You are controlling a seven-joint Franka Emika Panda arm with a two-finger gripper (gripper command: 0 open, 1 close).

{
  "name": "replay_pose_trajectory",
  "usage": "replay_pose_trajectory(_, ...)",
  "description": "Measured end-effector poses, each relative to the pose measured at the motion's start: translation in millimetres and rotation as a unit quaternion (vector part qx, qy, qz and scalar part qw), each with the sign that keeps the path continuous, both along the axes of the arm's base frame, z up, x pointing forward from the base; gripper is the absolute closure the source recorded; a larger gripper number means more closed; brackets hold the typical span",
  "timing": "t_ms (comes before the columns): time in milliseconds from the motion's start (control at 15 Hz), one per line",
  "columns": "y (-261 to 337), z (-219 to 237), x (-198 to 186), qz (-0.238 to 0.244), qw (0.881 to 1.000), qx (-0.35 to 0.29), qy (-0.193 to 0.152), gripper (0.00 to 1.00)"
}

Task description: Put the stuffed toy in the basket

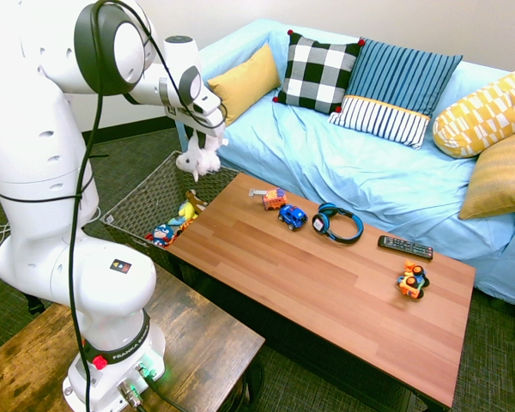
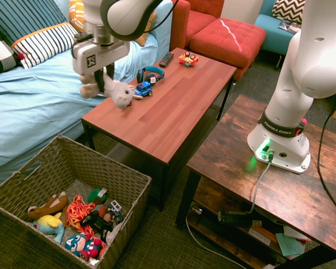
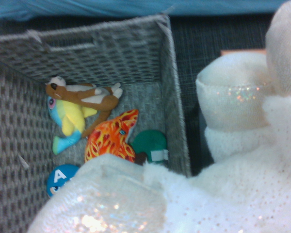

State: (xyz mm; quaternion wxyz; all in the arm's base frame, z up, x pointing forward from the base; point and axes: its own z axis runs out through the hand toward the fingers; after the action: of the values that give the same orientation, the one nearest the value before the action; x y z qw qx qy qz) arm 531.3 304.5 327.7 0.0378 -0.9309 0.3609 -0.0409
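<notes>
White and fluffy, the stuffed toy (image 1: 201, 160) hangs in the first exterior view from the gripper (image 1: 208, 142), whose jaws pinch it, above the far part of the grey woven basket (image 1: 146, 204) as that view shows it. Bright toys lie inside the basket, which stands just beside one end of the wooden coffee table (image 1: 326, 296). On the tabletop are a small orange-and-red toy vehicle (image 1: 274, 199), a blue toy car (image 1: 292, 217) near it, blue-and-black headphones (image 1: 337, 225), a dark remote (image 1: 405, 247) and an orange toy (image 1: 413, 281). Behind runs a sofa (image 1: 326, 163) under a light blue cover, with patterned and yellow cushions. In the second exterior view the toy is up in the air, clamped between the dark fingers (image 2: 99, 80), its pale grey-white head to one side of them and a tan part to the other. The basket stands open on the floor, holding a brown plush (image 2: 49, 207), a yellow-and-blue plush (image 2: 49, 224), an orange stringy thing (image 2: 78, 212), a black game controller (image 2: 97, 223) and a figure in blue and red (image 2: 83, 245). In the wrist view the toy's sparkly, pale limbs fill the near part, blurred, overlapping part of the basket; a red-and-orange patterned plush (image 3: 110, 138) and a green round thing (image 3: 149, 145) show within its woven walls.
</notes>
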Motion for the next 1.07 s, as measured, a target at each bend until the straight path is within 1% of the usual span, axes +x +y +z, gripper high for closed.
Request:
replay_pose_trajectory(200, 73, -26, 13, 0.010, 1.000, 0.001, 0.019, 1.00)
replay_pose_trajectory(333, 106, -53, 23, 0.013, 0.999, 0.006, 0.037, 1.00)
replay_pose_trajectory(667, 148, -132, 46, 0.005, 0.996, 0.003, 0.090, 1.00)
replay_pose_trajectory(733, 151, -146, 48, 0.003, 0.995, 0.001, 0.099, 0.00)
replay_pose_trajectory(933, 158, -164, 49, 0.000, 0.993, -0.004, 0.121, 0.00)
replay_pose_trajectory(1067, 160, -170, 48, 0.000, 0.992, -0.006, 0.128, 0.00)
